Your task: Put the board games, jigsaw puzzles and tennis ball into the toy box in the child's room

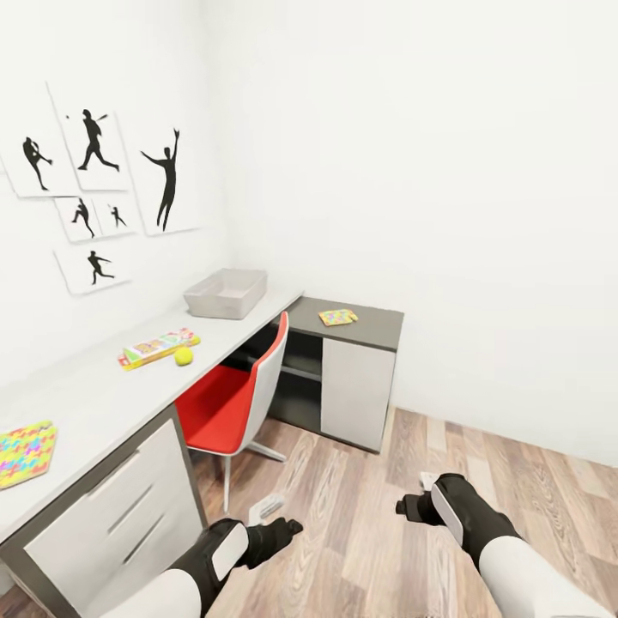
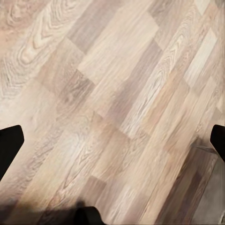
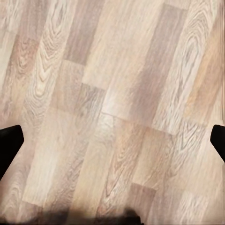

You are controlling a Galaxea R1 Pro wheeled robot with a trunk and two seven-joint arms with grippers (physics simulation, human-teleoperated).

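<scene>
Woodgrain plank floor (image 1: 481, 463) meets plain white walls; smooth white table (image 1: 103, 386) carries sloped grey toy box (image 1: 226, 293) at its far end. Both claws released, empty.

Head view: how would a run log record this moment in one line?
phase: approaching white-topped desk | light grey toy box: empty | yellow-green tennis ball: on desk | both arms low, fingers apart, holding nothing

Both arms are white and round near the body, then turn black at the wrists, each with a white patch. The left tool (image 1: 290, 525) and right tool (image 1: 405, 506) are black with stubby fingers.
</scene>
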